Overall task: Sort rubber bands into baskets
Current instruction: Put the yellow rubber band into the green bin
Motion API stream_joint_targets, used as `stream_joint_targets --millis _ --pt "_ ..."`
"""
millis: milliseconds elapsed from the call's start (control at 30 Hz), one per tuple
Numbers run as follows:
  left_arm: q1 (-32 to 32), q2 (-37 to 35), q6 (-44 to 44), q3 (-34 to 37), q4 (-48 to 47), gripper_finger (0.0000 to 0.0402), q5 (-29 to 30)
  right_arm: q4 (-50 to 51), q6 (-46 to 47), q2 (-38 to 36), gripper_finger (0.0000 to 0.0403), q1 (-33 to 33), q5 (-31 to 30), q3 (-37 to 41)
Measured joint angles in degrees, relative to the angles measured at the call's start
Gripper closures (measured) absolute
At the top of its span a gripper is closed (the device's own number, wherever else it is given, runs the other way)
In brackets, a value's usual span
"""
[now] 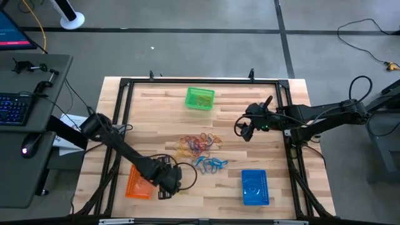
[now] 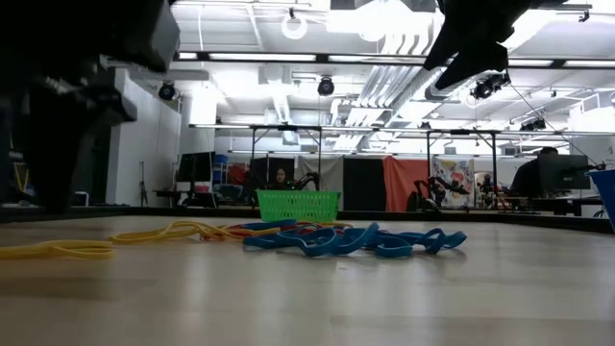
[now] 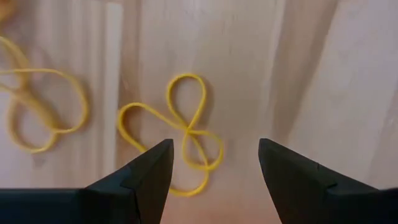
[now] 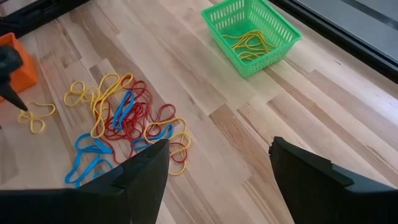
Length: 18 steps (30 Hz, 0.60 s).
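Left wrist view: left gripper (image 3: 211, 180) fingers apart, straddling a twisted yellow rubber band (image 3: 180, 140) lying flat on the table | step judged: pick-up approach | next: descend, close on the strand | orange basket (image 1: 139, 183) just beside | right gripper (image 4: 214, 177) apart, hovering clear of the pile.

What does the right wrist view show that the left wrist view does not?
Only the right wrist view shows the green basket holding yellow bands, the mixed pile of red, blue and yellow bands, and a corner of the orange basket. Only the left wrist view shows both fingers of the open left tool close above a twisted yellow band. Both show the wooden table.
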<state>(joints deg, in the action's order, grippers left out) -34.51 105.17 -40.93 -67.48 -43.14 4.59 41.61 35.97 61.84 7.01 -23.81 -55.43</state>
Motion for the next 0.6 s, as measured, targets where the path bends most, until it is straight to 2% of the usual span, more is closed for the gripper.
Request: stream_joint_targets --millis 167,300,433,600 --pt "1.3 0.4 -2.3 2.4 3.6 0.0173 -1.2 -0.3 0.2 0.0 0.0137 0.0 0.0 0.0" --pt "2.0 0.4 -4.1 4.3 4.5 0.0196 -2.0 -0.3 0.2 0.0 0.0137 0.0 0.0 0.0" --pt "2.3 0.4 -4.5 4.6 4.6 0.0256 -2.1 -0.3 0.1 0.0 0.0137 0.0 0.0 0.0" --pt "2.3 0.4 -5.9 4.6 4.6 0.0364 -1.3 -0.3 0.0 0.0 0.0137 0.0 -0.2 0.0"
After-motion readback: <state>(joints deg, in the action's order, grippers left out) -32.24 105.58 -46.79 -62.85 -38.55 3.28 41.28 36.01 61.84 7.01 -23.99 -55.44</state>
